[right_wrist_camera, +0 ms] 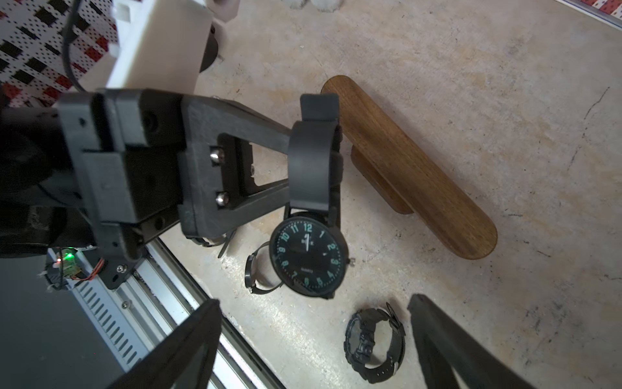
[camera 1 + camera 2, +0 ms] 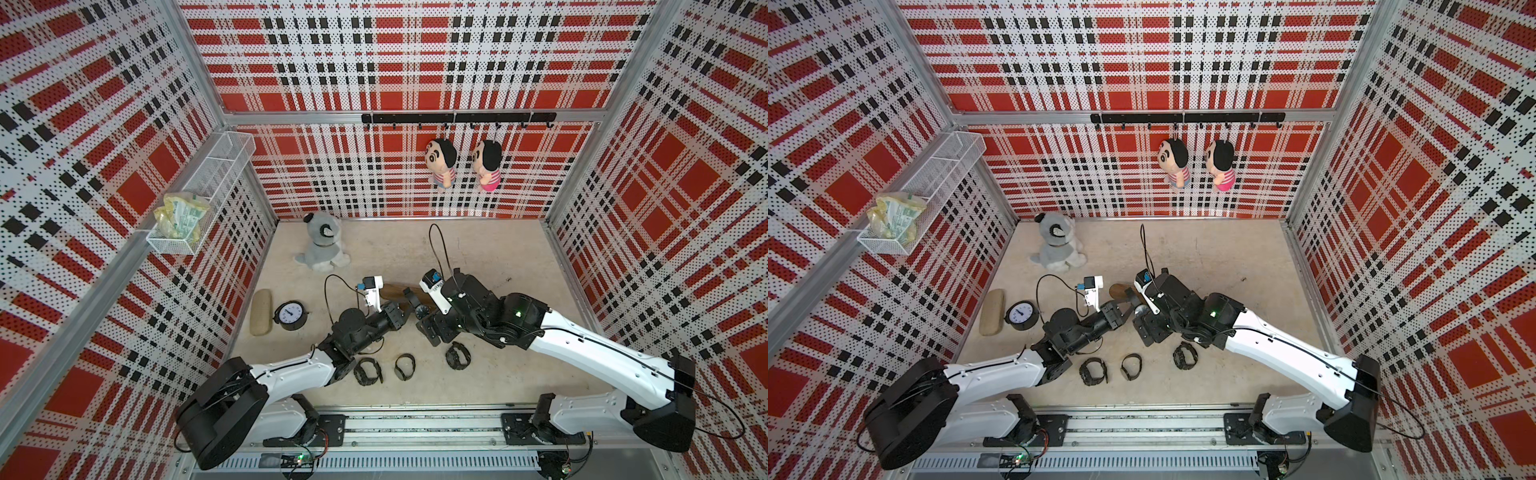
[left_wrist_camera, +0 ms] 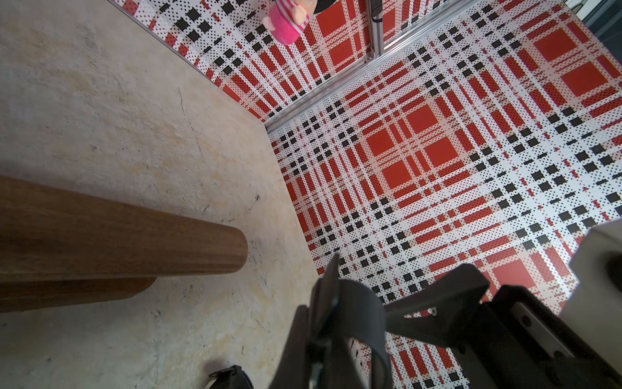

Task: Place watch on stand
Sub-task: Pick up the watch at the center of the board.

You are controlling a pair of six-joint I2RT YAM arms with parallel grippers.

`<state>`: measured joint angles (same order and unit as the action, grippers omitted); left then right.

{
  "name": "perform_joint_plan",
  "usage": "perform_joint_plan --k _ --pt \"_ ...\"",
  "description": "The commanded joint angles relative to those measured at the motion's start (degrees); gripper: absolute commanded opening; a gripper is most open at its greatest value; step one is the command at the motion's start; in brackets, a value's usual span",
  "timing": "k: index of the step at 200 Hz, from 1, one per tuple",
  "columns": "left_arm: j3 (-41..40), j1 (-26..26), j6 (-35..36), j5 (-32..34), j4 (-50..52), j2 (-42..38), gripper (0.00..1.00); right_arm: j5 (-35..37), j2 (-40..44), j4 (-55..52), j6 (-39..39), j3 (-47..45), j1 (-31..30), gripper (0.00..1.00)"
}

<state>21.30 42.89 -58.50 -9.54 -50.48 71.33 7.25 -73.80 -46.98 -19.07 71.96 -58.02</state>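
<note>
Your left claw (image 1: 292,165) is clamped on the strap of the watch (image 1: 308,257), and the dial hangs free above the desk (image 1: 471,67). The watch sits just beside one rounded end of the stand (image 1: 414,168), not on its bar. Your right claw (image 1: 314,299) stands wide, holding nothing. Three spare watches (image 2: 405,366) lie on the desk near the arms.

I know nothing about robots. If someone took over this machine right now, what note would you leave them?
Left gripper: shut on the strap of the watch, which hangs by one end of the stand, not on it.
Right gripper: open, empty, nearby.
Done: watch lifted off the table.
Left: slide the strap onto the stand's bar, release.
Three other watches lie on the table.
</note>
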Motion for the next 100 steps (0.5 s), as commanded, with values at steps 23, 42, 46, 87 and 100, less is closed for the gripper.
perform_joint_plan --k 23,42,46,87,100 --pt "0.2 0.5 1.4 0.2 0.1 0.4 0.00 2.4 -1.8 -0.7 0.7 2.1 -0.7 0.87" --pt "0.2 0.5 1.6 0.1 0.1 0.6 0.00 2.6 -2.6 -0.5 1.0 2.4 -0.7 0.86" --pt "0.2 0.5 1.5 0.1 0.1 0.6 0.00 2.7 -2.8 -0.3 1.0 2.5 -0.8 0.85" --pt "0.4 0.6 1.6 0.0 0.1 0.7 0.00 3.7 -4.4 -0.2 1.4 3.0 -1.0 0.78" --pt "0.4 0.6 1.6 0.0 0.1 0.6 0.00 4.1 -5.0 -0.3 1.5 3.1 -1.1 0.78"
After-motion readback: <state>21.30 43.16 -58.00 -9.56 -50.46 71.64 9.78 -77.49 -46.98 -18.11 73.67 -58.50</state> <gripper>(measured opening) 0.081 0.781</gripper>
